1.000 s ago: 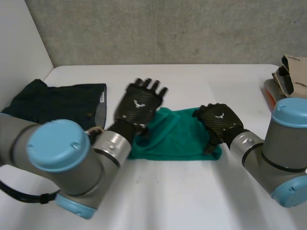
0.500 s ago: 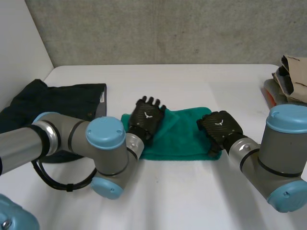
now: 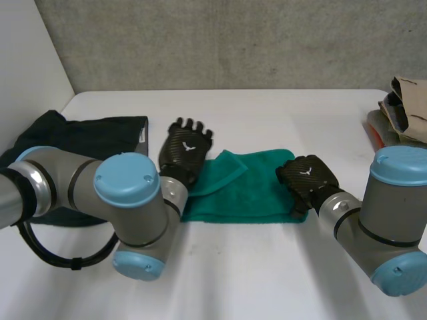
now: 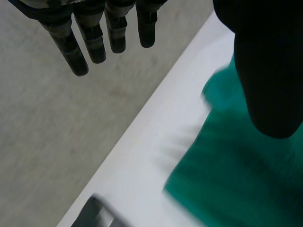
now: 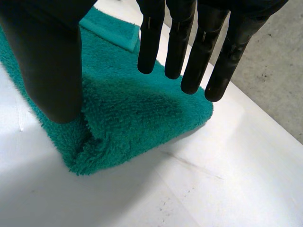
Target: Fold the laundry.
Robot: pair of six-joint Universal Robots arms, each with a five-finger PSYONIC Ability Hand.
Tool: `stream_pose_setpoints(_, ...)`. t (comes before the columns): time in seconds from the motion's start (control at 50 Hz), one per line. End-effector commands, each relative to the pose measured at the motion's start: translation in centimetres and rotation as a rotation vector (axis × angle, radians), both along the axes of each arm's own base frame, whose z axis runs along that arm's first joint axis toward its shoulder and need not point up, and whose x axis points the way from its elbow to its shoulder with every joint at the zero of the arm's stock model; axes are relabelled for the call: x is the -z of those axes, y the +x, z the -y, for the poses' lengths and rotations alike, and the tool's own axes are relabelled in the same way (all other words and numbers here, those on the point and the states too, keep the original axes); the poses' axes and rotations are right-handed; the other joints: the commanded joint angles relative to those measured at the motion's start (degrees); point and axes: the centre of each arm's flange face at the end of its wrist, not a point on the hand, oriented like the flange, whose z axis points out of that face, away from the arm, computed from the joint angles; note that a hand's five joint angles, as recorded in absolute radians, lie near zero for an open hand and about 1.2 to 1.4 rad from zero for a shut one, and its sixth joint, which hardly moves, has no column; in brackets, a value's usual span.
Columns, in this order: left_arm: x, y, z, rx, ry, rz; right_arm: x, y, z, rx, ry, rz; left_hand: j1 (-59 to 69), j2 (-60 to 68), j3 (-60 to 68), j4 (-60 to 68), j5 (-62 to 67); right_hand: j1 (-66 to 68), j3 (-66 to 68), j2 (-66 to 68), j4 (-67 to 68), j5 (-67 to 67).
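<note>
Across the middle of the tabletop [image 3: 267, 113] the green towel [image 3: 257, 193] lies with its long axis running side to side in front of me, so each arm faces one short end. A dark garment [image 3: 87, 133] sits well apart, by the left edge. At the towel's left end a flap is turned over onto the cloth. The left hand [image 3: 185, 148] hangs at that end, its fingers [image 4: 116, 33] straight and released, pointing away over bare tabletop, thumb above the cloth. The right hand [image 3: 307, 175] is over the right end, its fingers [image 5: 189, 42] straight above the cloth, grasping nothing, thumb by the near corner. I judge the right hand nearer a grip, since the towel lies directly beneath its fingers.
</note>
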Motion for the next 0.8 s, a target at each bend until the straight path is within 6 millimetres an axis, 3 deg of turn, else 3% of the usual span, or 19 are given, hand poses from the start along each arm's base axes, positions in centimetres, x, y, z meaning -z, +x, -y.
stream_pose_setpoints(0.02,-0.5,-2.1,-1.6,0.155,0.057,-0.121,0.2,-0.1,-0.1,0.001,0.007,-0.003,1.92,0.87,1.08,1.29,0.28,11.04,5.78,6.39,5.86,6.96)
stream_pose_setpoints(0.06,-0.3,-2.4,-1.5,0.164,0.060,-0.121,0.5,-0.1,-0.1,0.000,0.015,-0.008,2.09,1.04,1.25,1.46,0.45,11.04,5.78,6.39,5.86,6.96)
stream_pose_setpoints(0.16,2.9,-3.1,-0.3,0.156,0.103,-0.077,0.8,-0.1,0.0,0.002,0.022,-0.011,2.26,1.21,1.42,1.63,0.62,11.04,5.78,6.39,5.86,6.96)
stream_pose_setpoints(0.26,4.1,-2.9,0.9,0.127,0.111,-0.053,0.9,-0.2,0.1,0.000,0.007,-0.028,2.59,1.54,1.75,1.96,0.96,11.87,6.62,7.22,6.69,7.80)
stream_pose_setpoints(0.38,2.8,1.4,6.3,-0.136,0.056,-0.074,0.8,-0.1,0.2,-0.014,-0.027,-0.054,6.80,5.75,5.96,6.17,5.16,16.91,11.66,12.27,11.74,12.84)
stream_pose_setpoints(0.44,2.1,2.5,7.3,-0.215,0.024,-0.081,0.8,0.0,0.3,-0.017,-0.033,-0.051,6.80,5.75,5.96,6.17,5.16,18.93,13.68,14.29,13.76,14.86)
stream_pose_setpoints(0.6,3.3,2.5,5.2,-0.197,0.053,0.005,2.2,0.1,0.5,-0.023,-0.014,-0.068,4.95,3.90,4.11,4.32,3.32,22.79,17.54,18.15,17.62,18.72)
stream_pose_setpoints(0.66,2.1,2.3,4.3,-0.183,0.041,-0.009,2.5,0.2,0.6,-0.023,-0.011,-0.073,3.78,2.73,2.94,3.15,2.14,34.20,28.95,29.55,29.02,30.13)
stream_pose_setpoints(0.7,1.1,2.2,3.8,-0.172,0.028,-0.023,2.6,0.0,0.8,-0.022,-0.016,-0.087,3.60,2.55,2.76,2.97,1.97,49.83,44.58,45.19,44.66,45.76)
stream_pose_setpoints(0.8,-0.6,2.2,2.9,-0.160,0.012,-0.051,2.4,-0.6,0.5,-0.017,-0.029,-0.133,2.26,1.21,1.42,1.63,0.63,50.51,45.25,45.86,45.33,46.43)
